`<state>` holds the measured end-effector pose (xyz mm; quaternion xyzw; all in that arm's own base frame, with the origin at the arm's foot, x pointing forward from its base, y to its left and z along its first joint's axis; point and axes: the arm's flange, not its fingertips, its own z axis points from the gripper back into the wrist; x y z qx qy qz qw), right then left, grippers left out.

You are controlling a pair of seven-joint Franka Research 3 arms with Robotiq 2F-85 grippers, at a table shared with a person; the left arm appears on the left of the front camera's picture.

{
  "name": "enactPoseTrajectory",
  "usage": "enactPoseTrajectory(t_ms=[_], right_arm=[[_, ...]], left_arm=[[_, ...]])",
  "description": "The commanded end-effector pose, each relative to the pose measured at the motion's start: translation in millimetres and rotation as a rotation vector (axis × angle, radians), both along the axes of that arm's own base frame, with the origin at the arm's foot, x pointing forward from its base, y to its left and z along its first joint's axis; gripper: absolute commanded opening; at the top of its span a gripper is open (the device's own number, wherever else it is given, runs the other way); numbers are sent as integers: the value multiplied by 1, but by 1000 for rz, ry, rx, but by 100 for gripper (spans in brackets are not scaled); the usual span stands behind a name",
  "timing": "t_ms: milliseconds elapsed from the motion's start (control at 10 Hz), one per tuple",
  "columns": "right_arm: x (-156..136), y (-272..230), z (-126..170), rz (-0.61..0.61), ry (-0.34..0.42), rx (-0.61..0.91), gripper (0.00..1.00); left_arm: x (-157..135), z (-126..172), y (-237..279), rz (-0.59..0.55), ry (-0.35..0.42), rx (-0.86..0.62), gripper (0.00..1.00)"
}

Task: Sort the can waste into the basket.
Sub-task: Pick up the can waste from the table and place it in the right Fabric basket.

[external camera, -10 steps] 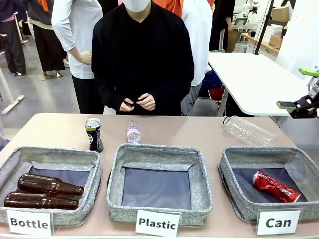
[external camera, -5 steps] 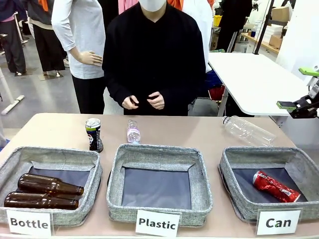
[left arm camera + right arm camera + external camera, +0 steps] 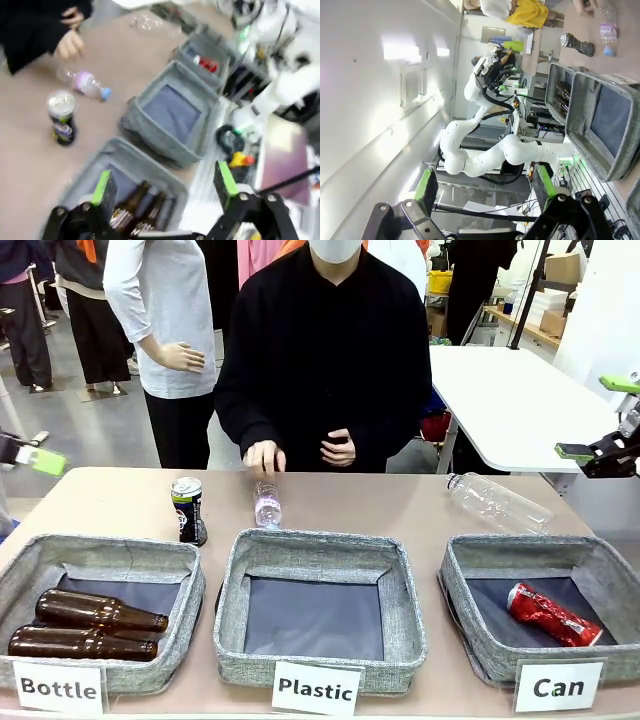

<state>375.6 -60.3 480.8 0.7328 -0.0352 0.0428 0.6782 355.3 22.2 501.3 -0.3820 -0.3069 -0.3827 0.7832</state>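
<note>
2 cans are what you must find here. The red can (image 3: 553, 614) lies crushed inside the Can basket (image 3: 530, 552), on the dark lining, toward its right side. The black can (image 3: 187, 510) stands upright on the table (image 3: 400, 505), just behind the far right corner of the Bottle basket (image 3: 100, 552). It is well apart from the Can basket, and the Plastic basket (image 3: 320, 548) sits between the 2.

You see the left gripper (image 3: 162, 172) at the left edge of the front view, above the left end of the table. In its wrist view the jaws stand wide with nothing between them, and it looks down over the Bottle basket toward the black can. The picture there is blurred.

You see the right gripper (image 3: 597, 417) at the right edge of the front view, beyond the side of the table and higher than the baskets. Its jaws are also wide and it holds nothing.

At the far side a person stands close to the table. 1 hand (image 3: 264, 456) is down at the far end of the small bottle (image 3: 266, 503), which lies on the table just behind the Plastic basket. You cannot tell if the fingers touch it. The other hand is held at the body.

The big bottle (image 3: 498, 503) lies on its side behind the Can basket. In the Bottle basket you see 2 brown bottles (image 3: 95, 625) side by side, necks to the right.
</note>
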Motion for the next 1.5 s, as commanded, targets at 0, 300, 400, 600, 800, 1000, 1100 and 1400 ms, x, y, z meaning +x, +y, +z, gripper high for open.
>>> enactPoseTrajectory(t_ms=[0, 300, 400, 600, 800, 1000, 1100, 1400], right_arm=[[0, -3, 1, 10, -23, -3, 100], [0, -3, 1, 10, -23, -3, 100], [0, -3, 1, 10, -23, -3, 100], [0, -3, 1, 10, -23, -3, 100], [0, -3, 1, 10, -23, -3, 100], [0, -3, 1, 10, -23, -3, 100], [0, -3, 1, 10, -23, -3, 100], [0, -3, 1, 10, -23, -3, 100]], left_arm=[[41, -26, 21, -69, -319, -88, 100], [85, -45, 28, -80, -301, -137, 100], [94, -38, 34, -24, -36, -217, 100], [69, -44, 24, -61, -350, -84, 100], [83, -51, 29, -60, -268, -128, 100], [129, -61, 35, -123, -330, -102, 100], [147, -69, 41, -148, -356, -104, 100], [175, -101, 44, -233, -311, -162, 100]])
